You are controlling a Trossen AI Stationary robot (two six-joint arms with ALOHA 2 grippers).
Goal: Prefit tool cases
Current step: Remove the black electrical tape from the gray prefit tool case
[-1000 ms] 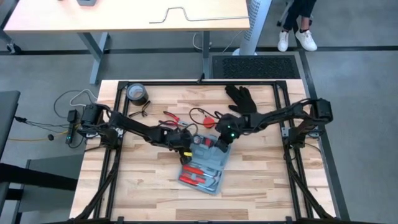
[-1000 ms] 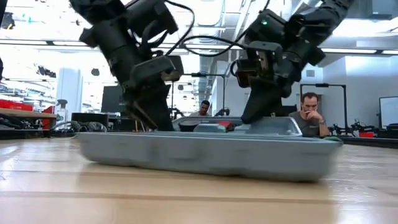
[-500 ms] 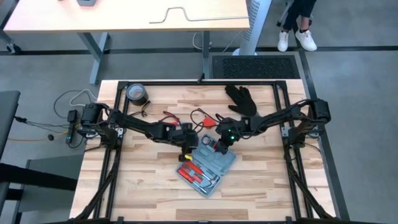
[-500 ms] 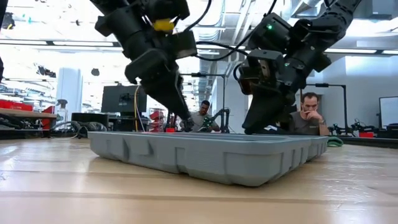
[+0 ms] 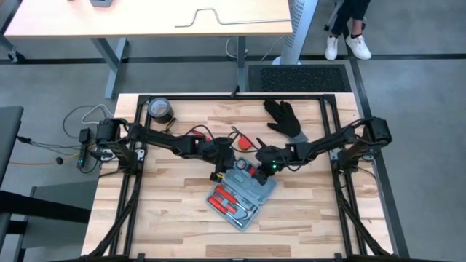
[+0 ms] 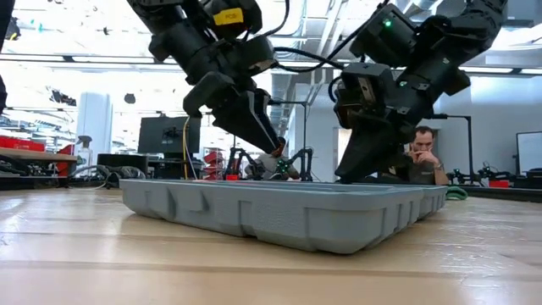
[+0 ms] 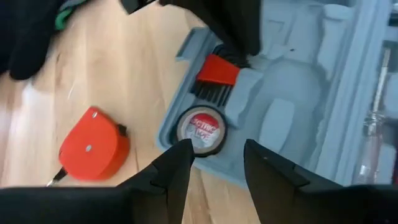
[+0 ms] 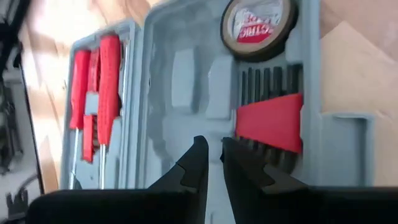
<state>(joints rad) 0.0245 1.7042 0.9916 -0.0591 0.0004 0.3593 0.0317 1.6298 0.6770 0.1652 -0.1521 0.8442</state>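
The blue-grey tool case [image 5: 242, 195] lies open and flat on the wooden table, with red-handled tools [image 8: 99, 81], a round tape [image 7: 200, 129] and a red holder [image 8: 270, 121] in its grey recesses. My left gripper [image 7: 217, 162] hovers open above the case's far-left corner, over the round tape, and is raised clear of the rim in the low view [image 6: 269, 140]. My right gripper [image 8: 214, 158] is shut to a thin slit. It points down into the case's far half beside the red holder [image 6: 351, 169]. My right gripper comes from above, slanting in from the table's right, with its tips low over the moulded insert near the red holder [image 8: 249, 134]. The case's rim [image 6: 373, 191] hides the tips in the low view, so I cannot tell whether they touch the insert.
A red tape measure [image 7: 93, 144] lies on the wood just beyond the case's far-left corner. A black glove [image 5: 285, 116] lies at the far right and a dark tape roll [image 5: 159, 110] at the far left. Red-handled pliers and cables [image 5: 204, 137] lie between them.
The case has turned flat on the table, so a corner now faces the near edge. It then stayed put. My left gripper has risen and drawn back toward the far edge, off the case's rim. My right gripper has stayed over the case's far half.
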